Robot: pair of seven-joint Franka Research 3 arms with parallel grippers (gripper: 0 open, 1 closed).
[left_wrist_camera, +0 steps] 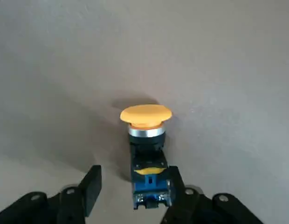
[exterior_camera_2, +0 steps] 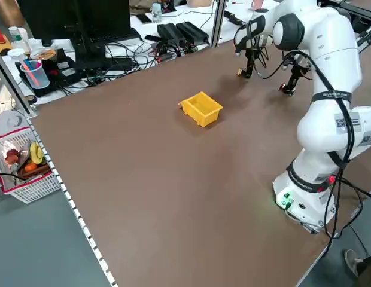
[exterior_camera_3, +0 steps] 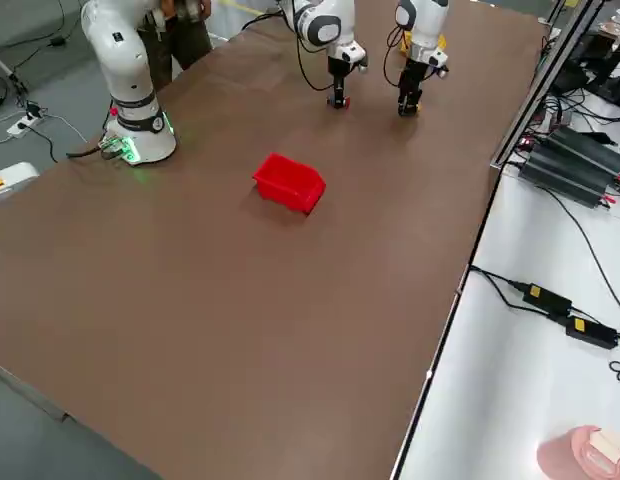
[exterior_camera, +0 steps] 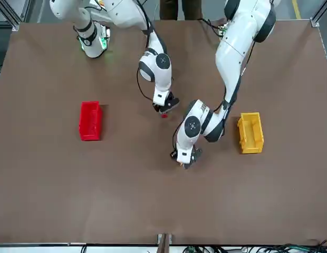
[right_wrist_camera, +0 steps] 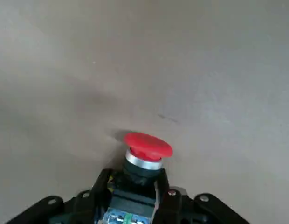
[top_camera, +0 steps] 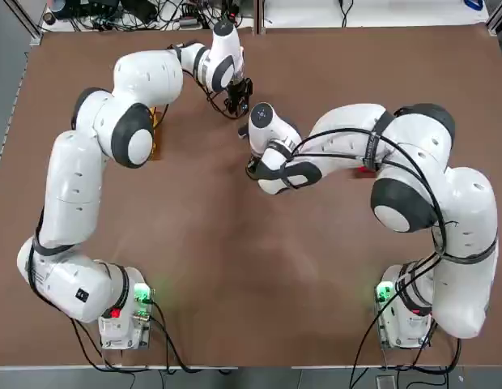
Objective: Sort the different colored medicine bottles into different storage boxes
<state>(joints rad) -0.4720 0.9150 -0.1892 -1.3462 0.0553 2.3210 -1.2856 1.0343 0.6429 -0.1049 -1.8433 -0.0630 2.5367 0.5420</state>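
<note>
Near the middle of the front view, the left claw (exterior_camera: 183,159) sits low over the brown surface (exterior_camera: 126,195), fingers spread around the orange-topped push button, one finger clearly apart from it; just above and left of it, the right claw (exterior_camera: 164,109) pinches the red-topped push button. The yellow box (exterior_camera: 250,133) lies at the right of that frame; the red box (exterior_camera: 90,120) lies at the left, both well apart from the claws.

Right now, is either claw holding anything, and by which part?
The right claw grips the red-topped push button by its dark body, below the cap. The left claw straddles the orange-topped push button, fingers open around its body; not gripped yet.
</note>
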